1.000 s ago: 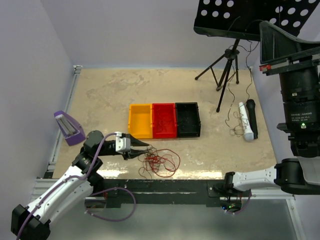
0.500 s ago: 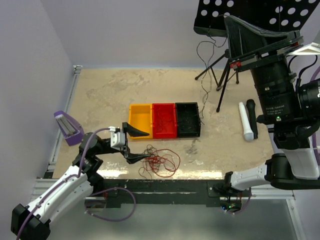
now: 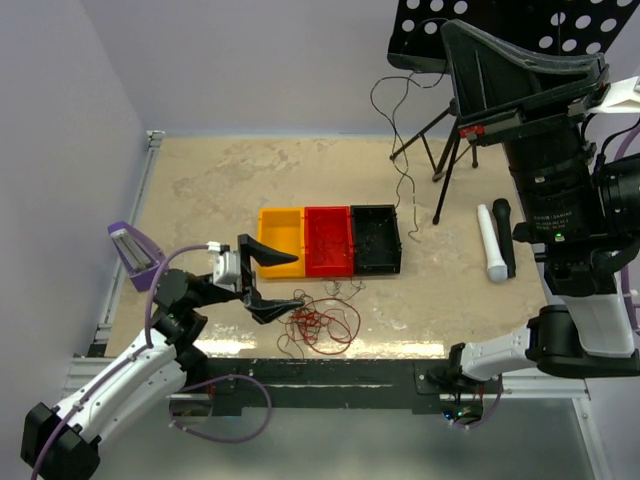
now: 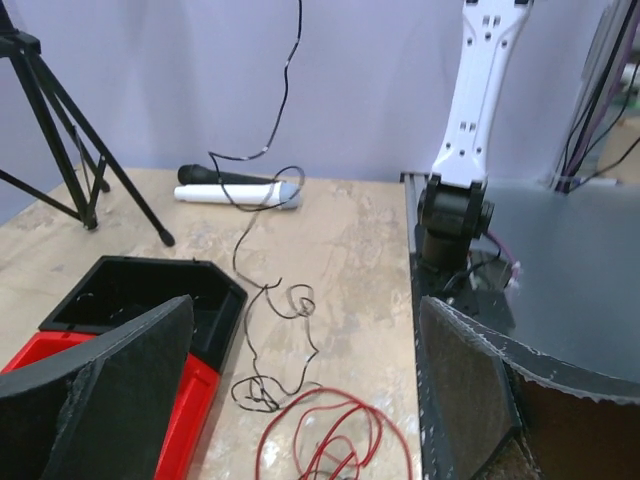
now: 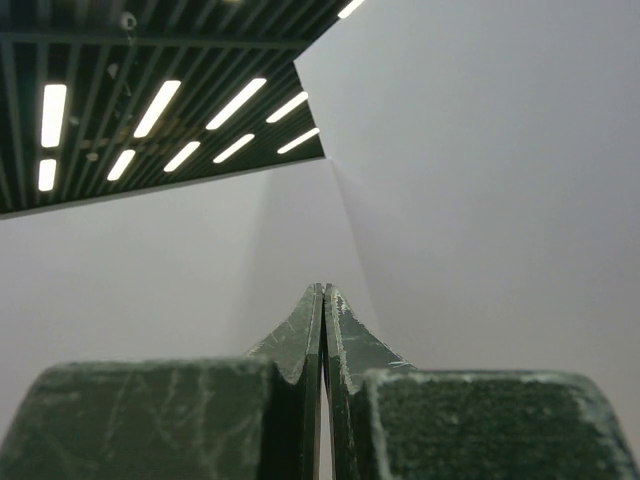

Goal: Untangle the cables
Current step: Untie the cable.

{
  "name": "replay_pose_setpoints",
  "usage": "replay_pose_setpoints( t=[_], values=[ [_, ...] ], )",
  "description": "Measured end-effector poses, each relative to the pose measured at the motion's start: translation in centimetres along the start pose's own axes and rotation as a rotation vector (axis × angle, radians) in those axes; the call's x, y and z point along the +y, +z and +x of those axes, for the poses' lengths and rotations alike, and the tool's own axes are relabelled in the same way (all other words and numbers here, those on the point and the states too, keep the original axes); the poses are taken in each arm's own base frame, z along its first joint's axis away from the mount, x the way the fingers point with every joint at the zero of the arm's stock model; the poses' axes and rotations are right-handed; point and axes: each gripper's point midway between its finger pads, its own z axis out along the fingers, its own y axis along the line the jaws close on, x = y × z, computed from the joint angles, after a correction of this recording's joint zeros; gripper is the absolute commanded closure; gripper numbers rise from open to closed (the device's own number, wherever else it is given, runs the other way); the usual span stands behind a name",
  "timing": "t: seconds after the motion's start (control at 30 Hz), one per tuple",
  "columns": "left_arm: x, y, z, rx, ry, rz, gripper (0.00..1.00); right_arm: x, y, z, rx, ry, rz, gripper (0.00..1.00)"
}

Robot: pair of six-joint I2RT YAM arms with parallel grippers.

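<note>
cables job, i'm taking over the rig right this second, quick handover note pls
Left gripper: open, empty, just left of the snarl.
Right gripper: shut, raised high, apparently holding a dark strand whose lower end trails on the table beside the snarl.
Done: that strand is mostly pulled clear.
Left: free its tail, then separate the red and dark wires in the snarl near the table's front edge.

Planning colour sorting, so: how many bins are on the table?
3, side by side in one row: orange bin on the left, red bin in the middle, black bin on the right. None looks hidden.
</note>
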Motion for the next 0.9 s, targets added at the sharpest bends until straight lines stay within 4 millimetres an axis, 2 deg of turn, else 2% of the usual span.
replay_pose_setpoints(
  t=[0.13, 0.3, 0.47, 0.57, 0.73, 0.9],
  values=[
    [-0.7, 0.7, -0.2, -0.018, -0.06, 0.022, 0.0, 1.5, 0.5, 0.1, -0.026, 0.046, -0.058, 1.0],
    [-1.5, 0.7, 2.0, 0.021, -0.108, 0.049, 0.0, 3.4, 1.6, 1.1, -0.041, 0.079, -0.116, 1.0],
    [-1.4, 0.4, 4.3, 0.057, -0.125, 0.027, 0.0, 5.4, 2.7, 4.1, -0.007, 0.096, -0.172, 1.0],
    [-1.0, 0.3, 5.0, 0.065, -0.116, 0.002, 0.0, 6.2, 2.9, 5.0, 0.005, 0.109, -0.201, 1.0],
    [-1.1, 0.6, 5.7, 0.076, -0.127, -0.005, 0.0, 6.9, 2.8, 4.4, -0.008, 0.137, -0.238, 1.0],
    [-2.5, 0.8, 6.9, 0.103, -0.156, 0.04, 0.0, 7.1, 2.5, 2.8, -0.044, 0.163, -0.258, 1.0]
  ],
)
